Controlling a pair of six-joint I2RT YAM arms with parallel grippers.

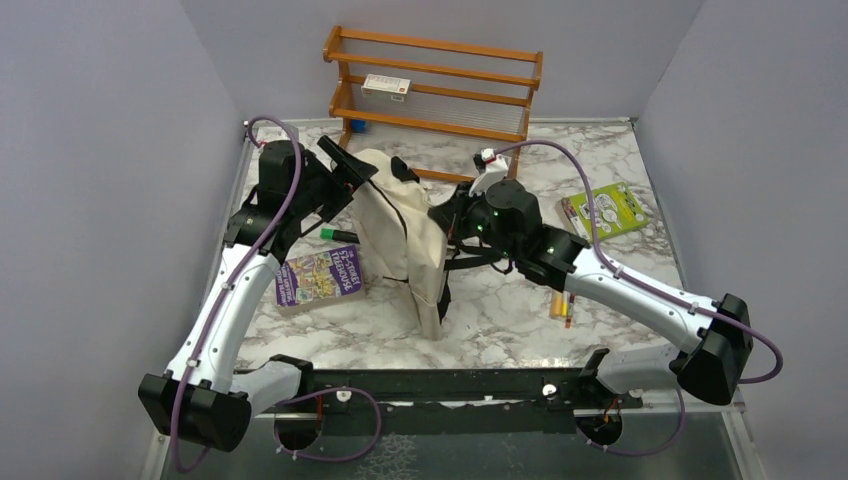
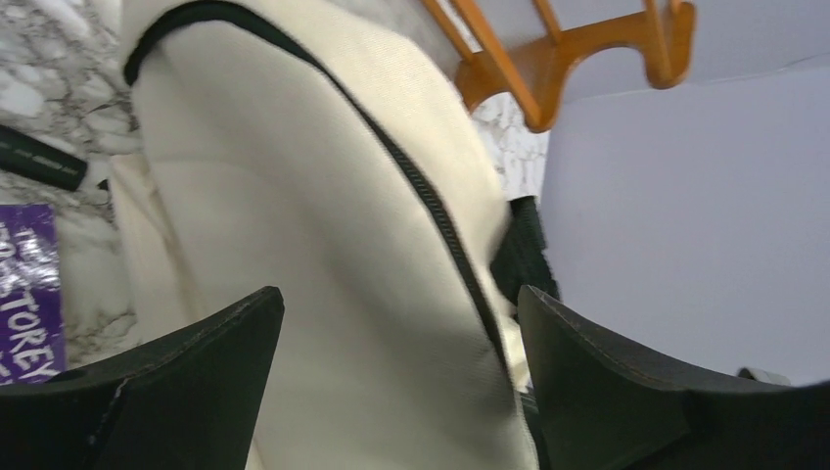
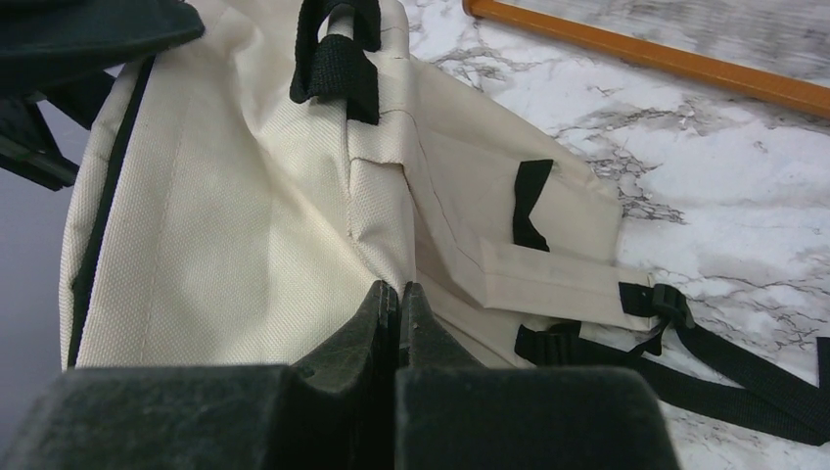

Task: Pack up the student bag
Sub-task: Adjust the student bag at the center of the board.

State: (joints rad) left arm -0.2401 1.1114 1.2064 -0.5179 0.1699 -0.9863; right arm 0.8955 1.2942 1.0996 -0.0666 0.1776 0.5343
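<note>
The student bag (image 1: 400, 225), cream fabric with black straps, stands upright in the middle of the marble table. My left gripper (image 1: 345, 165) is at its upper left corner and stands open. In the left wrist view the left gripper (image 2: 401, 299) has its jaws wide apart, with the bag's cream panel (image 2: 323, 225) and black zipper line showing between them. My right gripper (image 1: 440, 215) presses against the bag's right side. In the right wrist view the right gripper (image 3: 399, 286) is shut, with a fold of the bag (image 3: 235, 215) pinched at the tips.
A purple book (image 1: 318, 277) lies left of the bag, with a black marker (image 1: 338, 234) above it. A green book (image 1: 610, 209) lies at the right and some pens (image 1: 562, 305) beside the right arm. A wooden rack (image 1: 435, 85) stands at the back.
</note>
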